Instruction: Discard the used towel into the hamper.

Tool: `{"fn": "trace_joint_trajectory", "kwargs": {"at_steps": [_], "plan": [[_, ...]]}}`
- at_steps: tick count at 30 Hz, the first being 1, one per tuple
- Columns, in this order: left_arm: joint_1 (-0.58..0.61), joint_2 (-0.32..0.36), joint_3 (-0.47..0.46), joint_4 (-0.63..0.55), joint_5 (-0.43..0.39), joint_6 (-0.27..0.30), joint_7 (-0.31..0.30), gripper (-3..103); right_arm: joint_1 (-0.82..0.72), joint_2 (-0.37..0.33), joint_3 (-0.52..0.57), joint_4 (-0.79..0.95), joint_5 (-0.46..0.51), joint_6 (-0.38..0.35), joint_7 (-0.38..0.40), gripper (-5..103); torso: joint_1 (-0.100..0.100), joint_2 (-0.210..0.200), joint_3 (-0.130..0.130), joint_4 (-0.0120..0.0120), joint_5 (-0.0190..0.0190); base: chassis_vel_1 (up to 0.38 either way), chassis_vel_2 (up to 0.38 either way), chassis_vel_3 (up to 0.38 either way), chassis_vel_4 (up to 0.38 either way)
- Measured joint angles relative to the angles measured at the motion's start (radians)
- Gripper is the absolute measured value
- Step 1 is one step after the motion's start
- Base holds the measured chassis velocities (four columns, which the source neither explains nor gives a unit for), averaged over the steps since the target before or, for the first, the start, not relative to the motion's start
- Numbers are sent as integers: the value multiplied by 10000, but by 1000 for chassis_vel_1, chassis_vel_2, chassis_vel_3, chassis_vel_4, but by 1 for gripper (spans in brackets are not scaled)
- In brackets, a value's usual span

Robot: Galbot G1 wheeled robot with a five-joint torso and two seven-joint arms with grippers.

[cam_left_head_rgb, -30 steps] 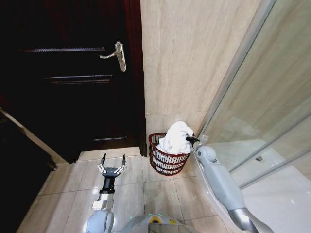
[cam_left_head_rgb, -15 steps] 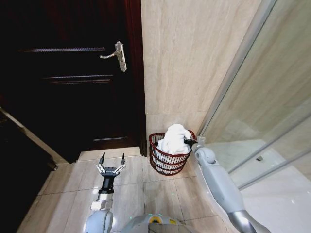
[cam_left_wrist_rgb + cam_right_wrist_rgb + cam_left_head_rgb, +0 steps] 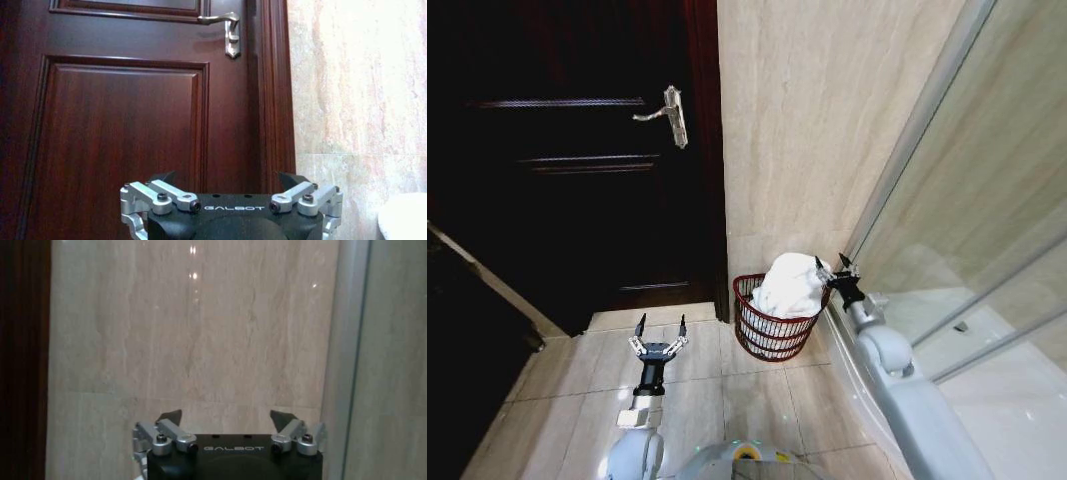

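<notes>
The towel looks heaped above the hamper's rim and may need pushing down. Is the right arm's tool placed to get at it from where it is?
Probably yes. The right tool is open beside the towel at the hamper rim, with nothing between them.

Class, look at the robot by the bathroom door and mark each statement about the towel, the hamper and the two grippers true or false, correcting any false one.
1. The white towel lies heaped in the hamper. True.
2. The right gripper is shut on the towel. False: it is open, beside the hamper's rim, holding nothing.
3. The left gripper is open above the floor tiles, in front of the dark door. True.
4. The hamper stands in the middle of the floor, far from any wall. False: it stands at the foot of the beige wall, next to the door frame.
5. The door handle is silver. True.
</notes>
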Motion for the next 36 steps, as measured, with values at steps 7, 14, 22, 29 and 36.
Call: {"fn": "trace_joint_trajectory", "kwargs": {"at_steps": [7,14,22,29,36], "plan": [[-59,0,11,6,-318,278,-14,100,-1254,1144,312,955,-892,21,73,100,-1,0,0,0,-1,0,0,0,0],[-291,0,-1,-81,-518,661,11,100,-1936,1873,663,1048,-1984,162,-11,100,0,0,1,0,-2,0,0,0,0],[-606,0,76,95,-523,815,111,100,-2141,2267,842,609,-2468,741,-145,100,1,0,1,0,-1,0,0,0,0],[-734,22,88,219,-507,862,173,100,-2133,2371,738,429,-2489,867,-202,100,1,0,1,0,-1,0,0,0,0],[-826,6,111,237,-399,925,257,100,-2072,2396,669,317,-2612,952,-186,100,1,0,2,0,0,0,0,0,0]]}}
